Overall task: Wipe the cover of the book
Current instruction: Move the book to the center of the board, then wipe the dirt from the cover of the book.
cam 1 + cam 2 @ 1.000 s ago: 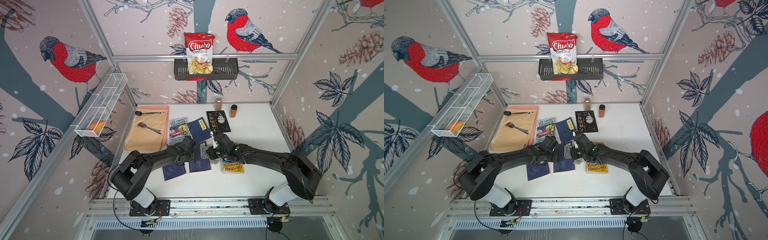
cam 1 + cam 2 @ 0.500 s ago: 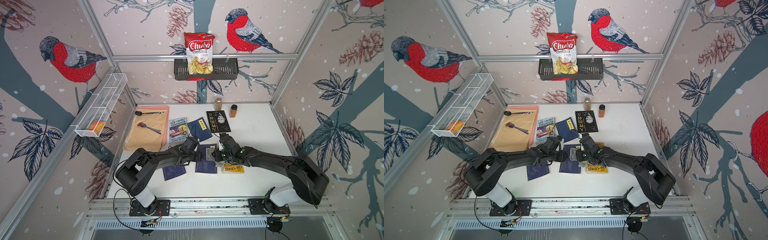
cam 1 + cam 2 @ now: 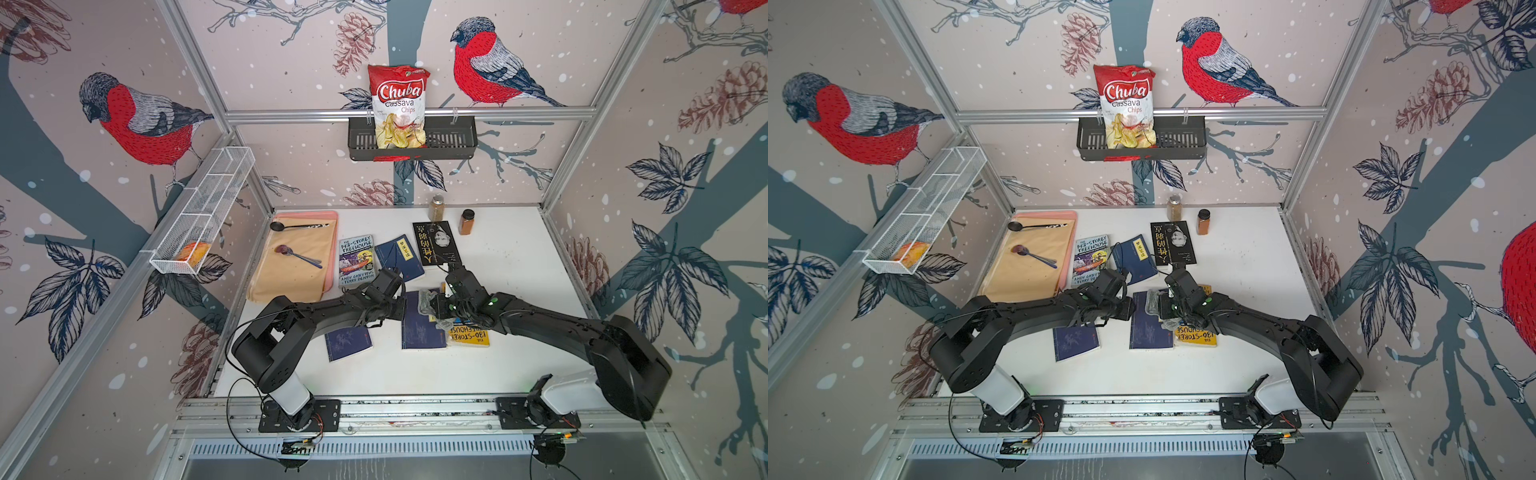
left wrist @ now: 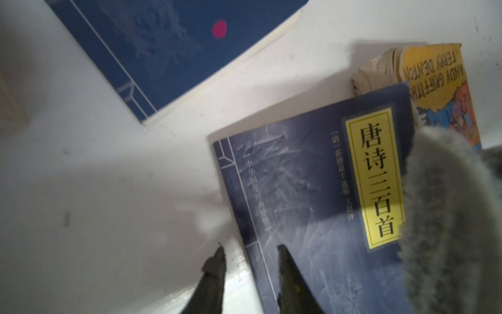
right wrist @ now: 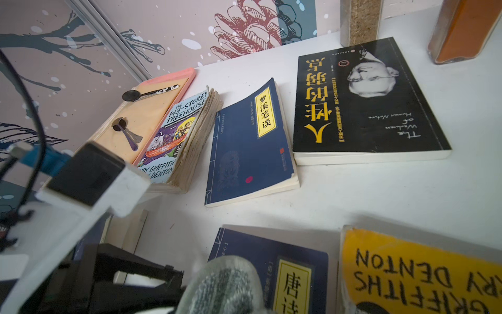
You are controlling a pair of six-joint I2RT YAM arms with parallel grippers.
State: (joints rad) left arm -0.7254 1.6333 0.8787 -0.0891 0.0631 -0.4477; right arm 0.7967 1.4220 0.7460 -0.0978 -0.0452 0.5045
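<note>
Navy cover, yellow title label [image 4: 375, 179] — that's the Tang poetry book [image 3: 419, 332], lying flat in the middle of the white bench [image 3: 519, 270] between the two arms. One long side of it touches or overlaps the yellow 130-Storey Treehouse book [image 3: 469, 336]; the left wrist view shows that book's curled pages [image 4: 377, 70] poking out from behind its corner.

The right end effector [image 3: 436, 307] sits over the far end of the cover, closed tight on a grey cloth [image 3: 427, 300]. The cloth bulges fuzzy and thick in the right wrist view [image 5: 222, 282], right up against the title label.

On the spine side, the left end effector [image 4: 251, 251] has its jaws only narrowly parted and nothing between them. One dark fingertip [image 4: 217, 261] is over bare bench and the other is over the cover, so they straddle the book's edge. Whether the tips press down, I can't tell.

Just beside the left arm lies a second navy book [image 3: 348, 343], apart from the first.

Farther back — a row of three:
- the 143-Storey Treehouse book [image 3: 356, 259]
- a blue paperback [image 3: 399, 257]
- a black paperback [image 3: 436, 243]

Two spice jars [image 3: 437, 208] stand by the back wall.
</note>
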